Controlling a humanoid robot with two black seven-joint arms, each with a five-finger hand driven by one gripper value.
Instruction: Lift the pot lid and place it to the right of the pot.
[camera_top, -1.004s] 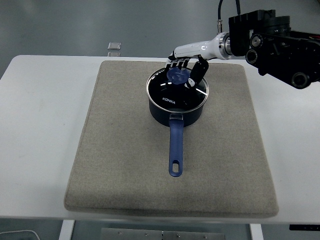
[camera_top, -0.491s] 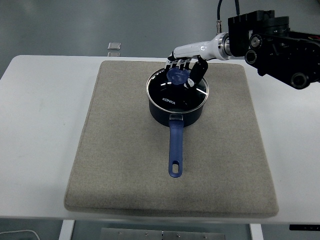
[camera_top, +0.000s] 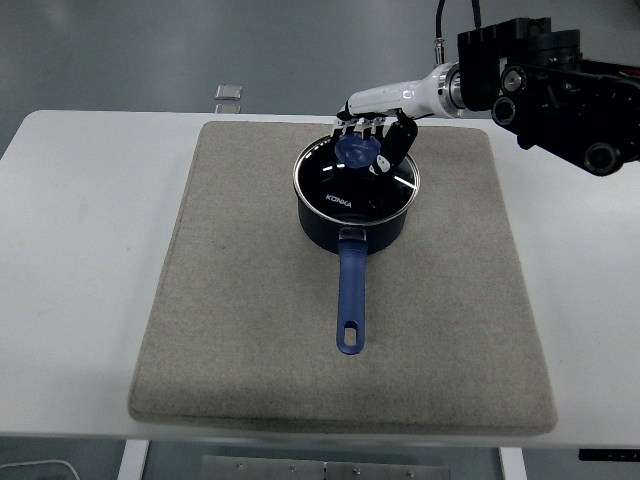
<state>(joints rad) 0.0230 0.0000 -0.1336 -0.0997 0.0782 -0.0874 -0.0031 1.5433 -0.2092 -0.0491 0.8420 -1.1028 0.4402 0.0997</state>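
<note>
Since a second before, our right hand (camera_top: 372, 135) had drawn its fingers (camera_top: 400, 140) closer round the blue knob (camera_top: 356, 150) — curled on it, we judged. Yet the lid (camera_top: 355, 178) sat on the pot (camera_top: 352, 210), mid-mat (camera_top: 250, 300); lifting remained. Right of the pot lay bare mat — only its handle (camera_top: 350, 295) jutted toward us.

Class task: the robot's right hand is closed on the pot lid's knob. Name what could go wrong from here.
The right hand pinches only the small blue knob, so the glass lid might tilt or slip when lifted. Swinging right, the lid could clip the pot rim and nudge the pot across the mat.
</note>
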